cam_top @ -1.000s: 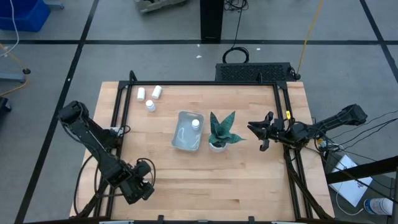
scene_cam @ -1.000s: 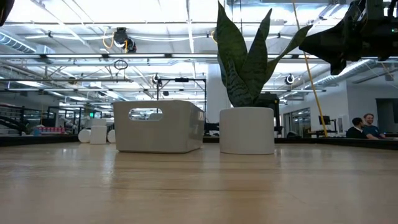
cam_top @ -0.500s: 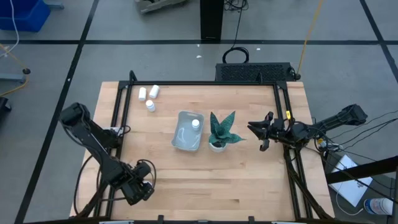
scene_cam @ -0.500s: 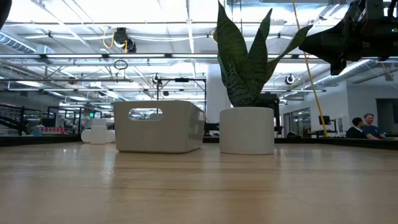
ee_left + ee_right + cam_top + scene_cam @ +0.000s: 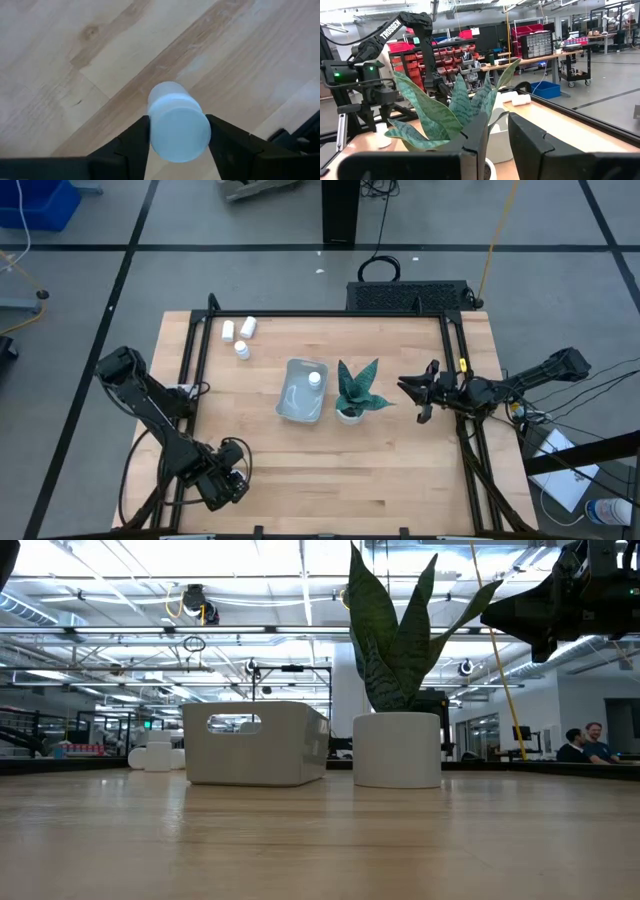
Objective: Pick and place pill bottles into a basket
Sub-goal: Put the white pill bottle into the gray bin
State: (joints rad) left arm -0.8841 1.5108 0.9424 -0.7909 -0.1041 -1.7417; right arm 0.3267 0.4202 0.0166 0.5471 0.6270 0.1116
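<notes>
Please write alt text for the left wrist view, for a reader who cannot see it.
A small white cylindrical pill bottle with a round cap stands between the left gripper's two dark fingers, which sit close against both its sides. Beneath lies the light wooden table.

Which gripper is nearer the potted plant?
Right. The right gripper hangs just beside the plant, on the table's right side; the left gripper is far off at the near-left corner.
</notes>
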